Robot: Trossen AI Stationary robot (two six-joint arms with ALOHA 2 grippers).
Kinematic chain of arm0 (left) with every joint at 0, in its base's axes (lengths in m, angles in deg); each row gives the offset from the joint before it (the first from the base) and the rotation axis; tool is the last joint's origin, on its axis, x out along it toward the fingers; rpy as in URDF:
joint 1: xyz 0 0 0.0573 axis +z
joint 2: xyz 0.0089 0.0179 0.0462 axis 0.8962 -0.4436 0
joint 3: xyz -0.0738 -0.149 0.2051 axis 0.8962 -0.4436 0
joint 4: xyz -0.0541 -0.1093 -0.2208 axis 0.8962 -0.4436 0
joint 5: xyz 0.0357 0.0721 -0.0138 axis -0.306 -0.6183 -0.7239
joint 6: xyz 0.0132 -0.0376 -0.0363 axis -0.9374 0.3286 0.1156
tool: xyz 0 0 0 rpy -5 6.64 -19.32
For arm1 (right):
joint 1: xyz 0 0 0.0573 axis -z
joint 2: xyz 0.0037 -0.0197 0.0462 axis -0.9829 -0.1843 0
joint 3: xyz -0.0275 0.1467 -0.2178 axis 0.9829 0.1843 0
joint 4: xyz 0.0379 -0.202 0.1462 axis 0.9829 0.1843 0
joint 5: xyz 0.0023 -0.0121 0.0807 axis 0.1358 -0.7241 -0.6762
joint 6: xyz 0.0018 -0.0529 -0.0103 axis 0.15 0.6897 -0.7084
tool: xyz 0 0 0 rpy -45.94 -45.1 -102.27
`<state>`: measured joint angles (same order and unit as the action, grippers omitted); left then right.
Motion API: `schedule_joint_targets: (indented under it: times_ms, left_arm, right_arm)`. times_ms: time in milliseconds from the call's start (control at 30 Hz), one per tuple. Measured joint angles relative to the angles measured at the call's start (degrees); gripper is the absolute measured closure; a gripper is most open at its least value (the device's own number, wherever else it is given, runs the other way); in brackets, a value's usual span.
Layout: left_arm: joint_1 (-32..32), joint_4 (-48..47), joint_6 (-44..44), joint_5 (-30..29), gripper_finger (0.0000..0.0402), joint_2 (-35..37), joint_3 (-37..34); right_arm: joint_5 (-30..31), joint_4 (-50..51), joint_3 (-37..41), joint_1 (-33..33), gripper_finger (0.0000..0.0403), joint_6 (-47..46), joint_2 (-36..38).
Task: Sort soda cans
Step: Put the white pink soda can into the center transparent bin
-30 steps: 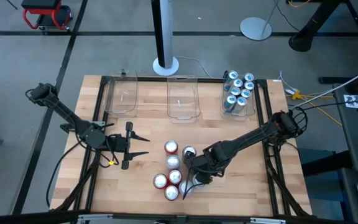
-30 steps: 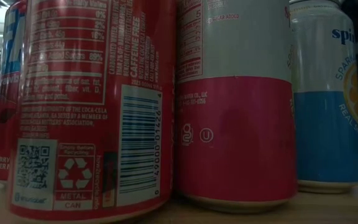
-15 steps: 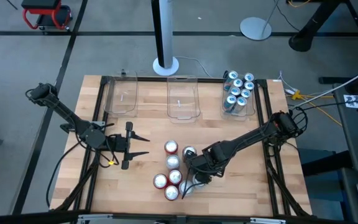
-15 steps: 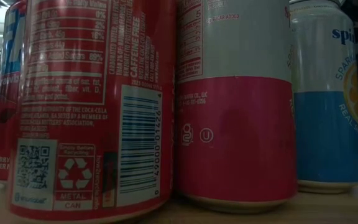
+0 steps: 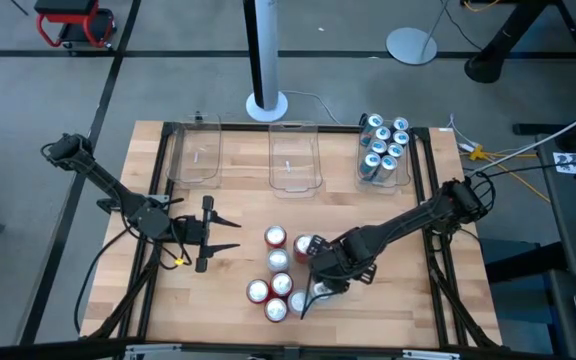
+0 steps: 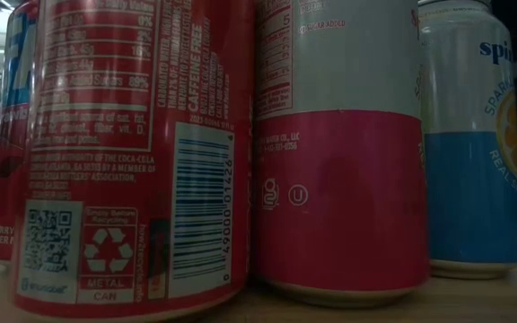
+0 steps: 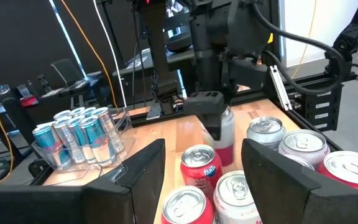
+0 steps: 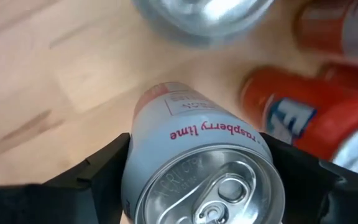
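Wooden table (image 5: 218,300): right gripper (image 8: 199,155) clamps lime can (image 8: 201,168), seemingly lifted; could clip neighbours; left gripper (image 5: 230,235) released.

Overhead camera looks down at a slant on the table (image 5: 218,300). Low camera sits right against the soda cans (image 6: 133,152), facing level. Both wrist cameras look close on that same cluster, at six o'clock from above.
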<state>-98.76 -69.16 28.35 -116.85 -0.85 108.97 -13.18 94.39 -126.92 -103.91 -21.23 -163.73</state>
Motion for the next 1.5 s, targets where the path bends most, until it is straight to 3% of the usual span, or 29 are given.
schedule_joint_targets:
  times_ms: [267,567,967,1167,1500]
  left_arm:
    - [0.0,0.0,0.0,0.0,0.02,0.0,0.0]
    - [0.0,0.0,0.0,0.0,0.02,0.0,0.0]
    - [0.0,0.0,0.0,0.0,0.02,0.0,0.0]
    - [0.0,0.0,-0.2,0.0,0.02,0.0,0.0]
    - [0.0,0.0,-0.2,0.0,0.02,0.0,0.0]
  right_arm:
    - [4.4,8.0,-0.4,-0.7,0.0104,-2.5,0.8]
    - [15.3,15.0,-0.4,0.1,0.0104,-5.2,6.0]
    - [26.9,10.9,-0.4,13.0,0.0105,1.6,13.2]
    - [25.4,0.3,-0.4,22.9,0.0097,11.1,13.2]
    - [16.4,-16.3,-0.1,38.7,0.0098,19.3,12.1]
